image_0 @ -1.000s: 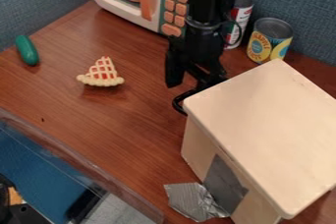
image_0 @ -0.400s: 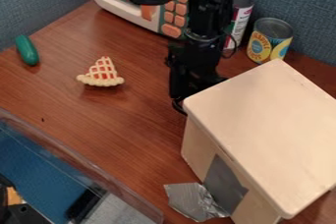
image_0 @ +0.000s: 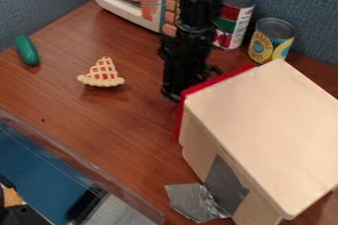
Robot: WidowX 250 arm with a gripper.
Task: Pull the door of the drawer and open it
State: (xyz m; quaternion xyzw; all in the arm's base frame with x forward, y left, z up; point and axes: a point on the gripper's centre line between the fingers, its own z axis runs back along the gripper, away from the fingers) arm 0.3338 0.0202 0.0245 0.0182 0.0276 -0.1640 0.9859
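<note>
Door (image_0: 216,79) first: it shows as a thin red strip along the far left side of the wooden box, sticking out past the box's top. The gripper (image_0: 174,94) is just beside it, at the strip's left corner; the door lies to the gripper's right and near side. Whether they touch is hard to make out, and I cannot tell whether the gripper is spread or closed. Most of the door's face is hidden.

Largest is the brown table (image_0: 112,125). On its right stands the box (image_0: 264,130), cut off by the right edge. The black arm (image_0: 196,17) comes in from the top edge, covering part of the microwave (image_0: 122,9), which is itself cut off at the top. At the near left, a clear rim (image_0: 79,165) crosses the corner, with a blue surface (image_0: 36,155) beyond it and dark, unclear shapes by the edge.

Two cans stand at the far right: a red-labelled can (image_0: 234,24), partly behind the arm, and a yellow-labelled can (image_0: 269,41). A crumpled silver sheet (image_0: 193,202) lies by the box's near left wall. Smaller still are the pie slice (image_0: 102,73) and, farther left, the green toy (image_0: 27,50).
</note>
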